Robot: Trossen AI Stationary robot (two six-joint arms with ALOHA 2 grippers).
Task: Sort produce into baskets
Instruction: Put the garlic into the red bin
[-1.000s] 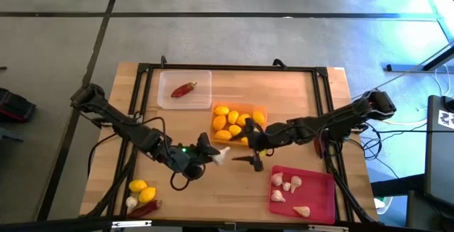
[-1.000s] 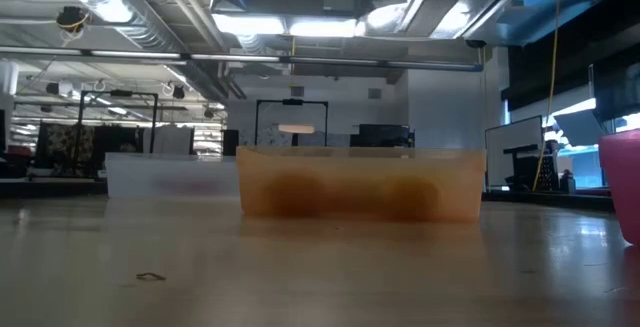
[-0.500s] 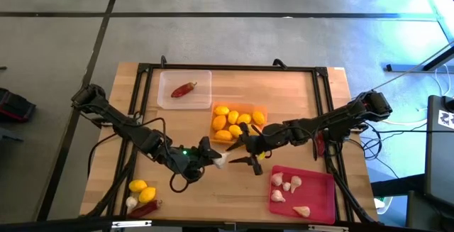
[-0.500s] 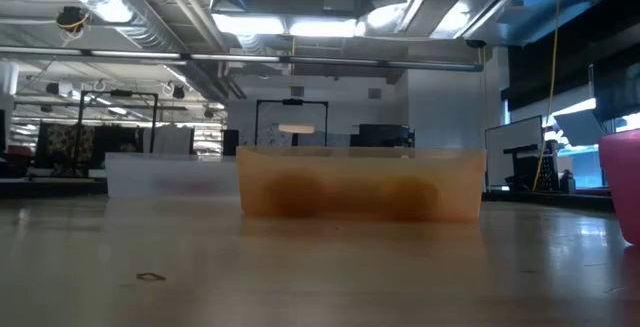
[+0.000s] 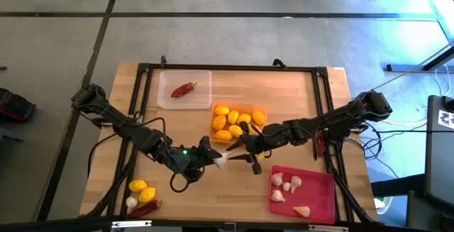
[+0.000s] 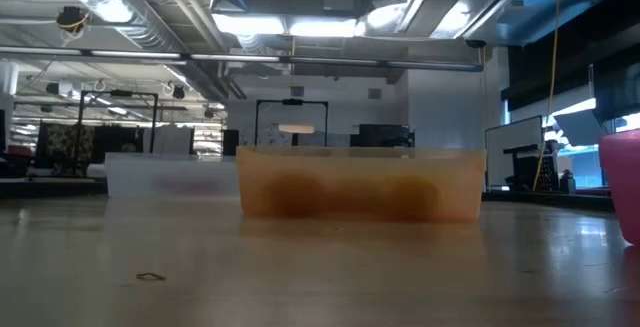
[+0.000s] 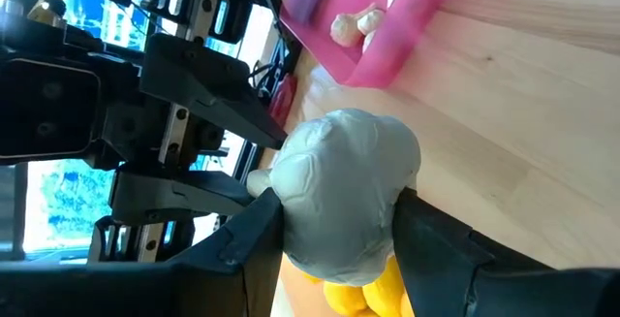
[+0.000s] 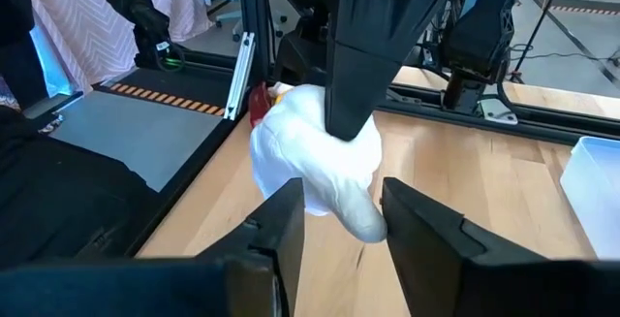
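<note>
My left gripper [image 5: 214, 158] is shut on a whitish garlic bulb [image 5: 222, 160] above the table's middle, just near of the orange tray [image 5: 263, 108], which holds several lemons [image 5: 230, 122]. My right gripper [image 5: 237, 153] is open and faces it from the right. Its fingers [image 8: 276, 235] stand on either side of the bulb [image 8: 320, 167]. A clear tray [image 5: 167, 98] at the far left holds one red chili [image 5: 184, 89]. A red-pink tray [image 5: 320, 198] at the near right holds several garlic bulbs [image 5: 286, 184]. My left gripper pinches the garlic bulb by its two sides [image 7: 291, 215] between its two fingers [image 7: 242, 254]. The fingers come about level from the table's left. The bulb is lifted clear of the table and sticks out past the fingertips. My right gripper: I cannot tell whether its fingers touch the bulb.
Two loose lemons [image 5: 142, 190], a garlic bulb [image 5: 132, 202] and a chili [image 5: 145, 208] lie at the table's near left corner. In the low view the orange tray [image 6: 360, 182] stands mid-table, the clear tray [image 6: 170, 177] to its left and the pink tray [image 6: 625, 187] at the right edge.
My right gripper has partly closed at the garlic bulb in my left gripper, and now has its fingers around it. My left gripper and the bulb have stayed where they were.
</note>
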